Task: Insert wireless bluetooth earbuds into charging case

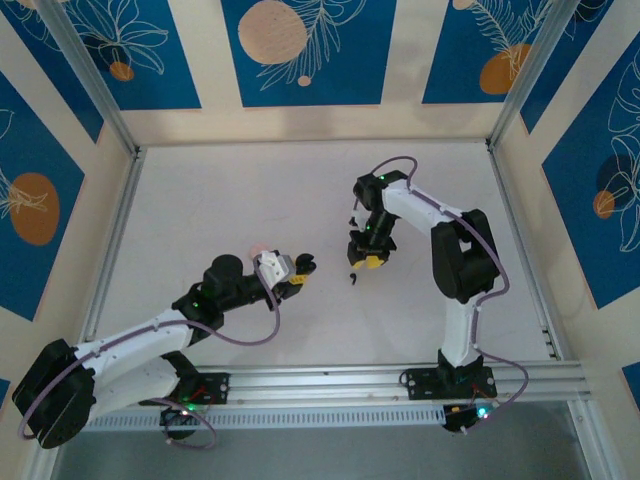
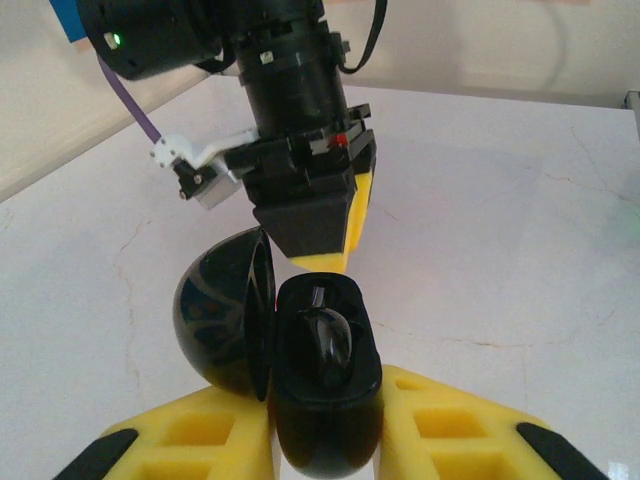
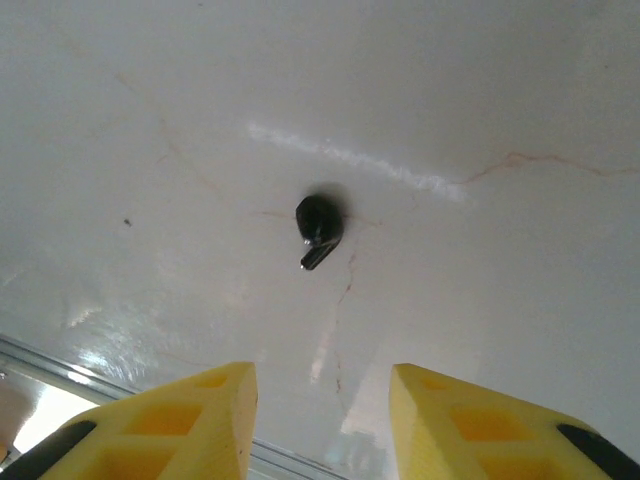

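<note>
loose earbud point(image 3: 319, 230) glossy black, stubby stem, on table point(image 3: 500, 100) | charging case point(image 2: 322, 400) lid open, black earbud point(image 2: 328, 345) seated inside | left gripper point(image 2: 325, 430) clamps case | right gripper point(image 3: 325, 420) spread wide

Black earbud point(image 3: 319, 226) lies alone on white table point(image 3: 480, 100), stem toward camera. Right claw point(image 3: 322, 425) hangs above it, yellow fingers point(image 3: 190, 420) spread apart, nothing between.

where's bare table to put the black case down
Bare: the far table up to the back wall, and the front centre before the rail. Crowded: the middle, where left gripper with black case faces right gripper near a black earbud.
</note>
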### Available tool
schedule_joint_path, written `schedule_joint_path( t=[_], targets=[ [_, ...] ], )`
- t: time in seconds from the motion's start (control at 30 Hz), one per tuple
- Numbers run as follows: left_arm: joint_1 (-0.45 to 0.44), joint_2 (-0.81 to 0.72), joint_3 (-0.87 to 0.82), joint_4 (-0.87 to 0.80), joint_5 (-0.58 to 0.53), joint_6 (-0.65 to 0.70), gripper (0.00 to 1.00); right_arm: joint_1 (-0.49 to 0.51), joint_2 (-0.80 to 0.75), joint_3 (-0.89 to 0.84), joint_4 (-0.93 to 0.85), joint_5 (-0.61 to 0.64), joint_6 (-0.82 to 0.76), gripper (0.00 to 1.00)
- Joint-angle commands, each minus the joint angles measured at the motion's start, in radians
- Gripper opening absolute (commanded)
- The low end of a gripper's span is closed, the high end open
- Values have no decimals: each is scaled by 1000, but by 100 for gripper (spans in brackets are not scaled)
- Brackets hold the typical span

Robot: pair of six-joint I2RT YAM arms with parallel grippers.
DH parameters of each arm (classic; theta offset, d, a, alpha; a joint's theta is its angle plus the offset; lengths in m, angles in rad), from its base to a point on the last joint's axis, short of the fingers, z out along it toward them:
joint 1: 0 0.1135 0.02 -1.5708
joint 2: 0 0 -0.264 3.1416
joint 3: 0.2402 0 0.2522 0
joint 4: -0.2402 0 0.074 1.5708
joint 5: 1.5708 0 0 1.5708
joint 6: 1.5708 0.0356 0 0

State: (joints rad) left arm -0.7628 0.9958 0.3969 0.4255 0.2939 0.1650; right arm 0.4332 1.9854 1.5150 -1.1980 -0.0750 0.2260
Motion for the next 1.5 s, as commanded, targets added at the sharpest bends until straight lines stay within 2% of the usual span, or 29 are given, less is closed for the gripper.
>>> schedule_joint_path(
  t=[0.0, 0.8, 1.33, 1.47],
  targets=[
    [-9, 0, 0, 10, 3, 7, 26, 11, 47, 29, 0, -21, 26, 39],
    [-9, -5, -9, 12, -16, -2, 26, 55, 164, 35, 52, -35, 16, 32],
    [-9, -17, -12, 10, -21, -4, 26, 78, 182, -20, 102, 63, 21, 26],
    [-9, -21, -15, 4, -19, -5, 26, 88, 172, -34, 119, 94, 23, 21]
  ],
)
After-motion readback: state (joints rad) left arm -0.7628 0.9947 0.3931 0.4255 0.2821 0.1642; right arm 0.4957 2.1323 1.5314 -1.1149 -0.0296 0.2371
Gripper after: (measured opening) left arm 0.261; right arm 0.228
